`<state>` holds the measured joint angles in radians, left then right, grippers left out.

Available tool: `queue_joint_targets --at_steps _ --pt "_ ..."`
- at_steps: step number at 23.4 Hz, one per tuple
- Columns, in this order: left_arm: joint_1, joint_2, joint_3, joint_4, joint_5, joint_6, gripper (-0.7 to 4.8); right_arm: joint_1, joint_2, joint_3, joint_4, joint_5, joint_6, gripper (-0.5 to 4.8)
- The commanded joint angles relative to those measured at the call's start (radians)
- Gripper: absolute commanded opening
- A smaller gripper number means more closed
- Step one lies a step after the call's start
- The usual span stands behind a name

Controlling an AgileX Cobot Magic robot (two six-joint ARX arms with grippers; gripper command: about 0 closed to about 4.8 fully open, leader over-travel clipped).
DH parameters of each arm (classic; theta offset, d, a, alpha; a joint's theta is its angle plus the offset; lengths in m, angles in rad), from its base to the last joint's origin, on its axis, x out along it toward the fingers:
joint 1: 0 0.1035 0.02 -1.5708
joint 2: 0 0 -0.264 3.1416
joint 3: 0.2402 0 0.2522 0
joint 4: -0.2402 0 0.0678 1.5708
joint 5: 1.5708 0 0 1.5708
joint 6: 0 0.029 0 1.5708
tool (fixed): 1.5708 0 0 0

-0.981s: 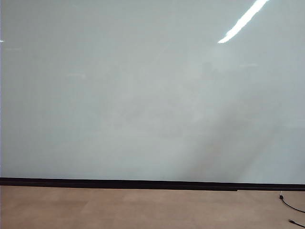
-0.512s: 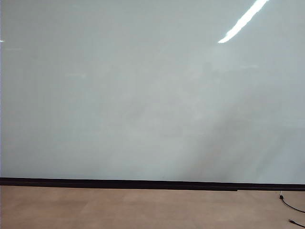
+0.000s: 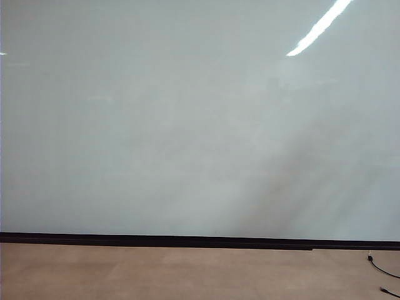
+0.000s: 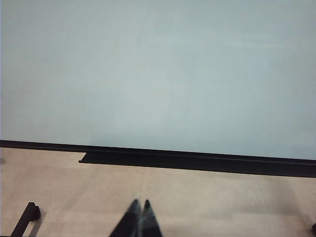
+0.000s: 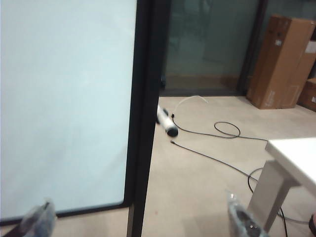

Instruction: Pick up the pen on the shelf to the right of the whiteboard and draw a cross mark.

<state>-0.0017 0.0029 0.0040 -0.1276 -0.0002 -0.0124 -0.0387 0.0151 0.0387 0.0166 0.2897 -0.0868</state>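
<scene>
Right gripper (image 5: 140, 217) wide open and empty near the whiteboard's (image 5: 64, 98) edge, left gripper (image 4: 139, 217) closed over the floor, pen (image 5: 167, 122) well beyond — risk: approach clips the board frame — or the slim barrel rolls.

We note a tan wood floor (image 3: 187, 272) below the board's black lower strip. Black cables (image 3: 382, 270) lie on it at ext. view's right edge. In right wrist view, more cables (image 5: 217, 148), a white table leg (image 5: 269, 190) and cardboard boxes (image 5: 279, 61) rest on the floor. A black bracket (image 4: 25, 219) sits on it in left wrist view.
</scene>
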Motion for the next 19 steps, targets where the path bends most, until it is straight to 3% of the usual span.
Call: queue_joint_targets --at_steps 1,6,11,19 --pt "0.0 0.0 0.003 0.009 0.003 0.005 -0.05 -0.029 0.103 0.065 0.055 0.022 0.0 4.65" --pt "0.0 0.0 0.003 0.009 0.003 0.005 -0.04 -0.154 0.359 0.066 0.328 -0.136 0.008 4.68" --pt "0.0 0.0 0.003 0.009 0.003 0.005 -0.05 -0.352 0.733 0.066 0.761 -0.445 0.013 4.69" --pt "0.0 0.0 0.003 0.009 0.003 0.005 -0.05 -0.377 1.11 0.066 1.16 -0.501 -0.022 4.79"
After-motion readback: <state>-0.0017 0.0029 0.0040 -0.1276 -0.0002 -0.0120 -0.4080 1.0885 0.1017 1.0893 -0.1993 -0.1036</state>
